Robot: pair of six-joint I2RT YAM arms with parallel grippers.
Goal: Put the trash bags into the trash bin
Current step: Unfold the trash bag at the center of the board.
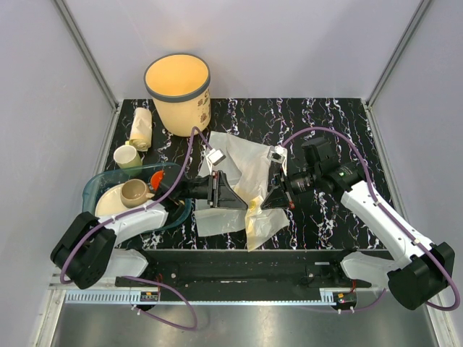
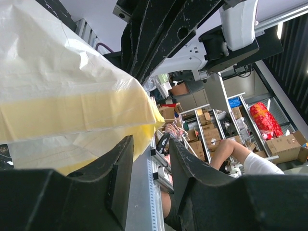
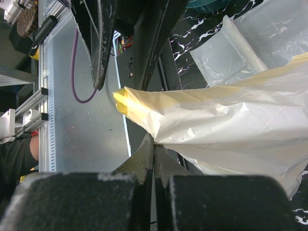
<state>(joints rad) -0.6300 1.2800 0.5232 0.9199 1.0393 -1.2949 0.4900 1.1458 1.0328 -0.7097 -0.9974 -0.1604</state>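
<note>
Black marbled table (image 1: 347,116), grey walls (image 1: 43,108). Both arms reach inward, facing each other across bags (image 1: 246,181) spread mid-table. Bin (image 1: 179,90) upright at back-L, apart from bags. L gripper (image 2: 150,144) jaws spread, film beside one finger. R gripper (image 3: 154,142) pressed together, pinching bags' edge.

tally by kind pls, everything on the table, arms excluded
trash bin: 1
trash bags, loose heap: 1 (can't separate single bags)
pale roll: 1
cups: 2
plate: 1
teal dish tray: 1
orange-red item in the tray: 1
Total: 8
</note>
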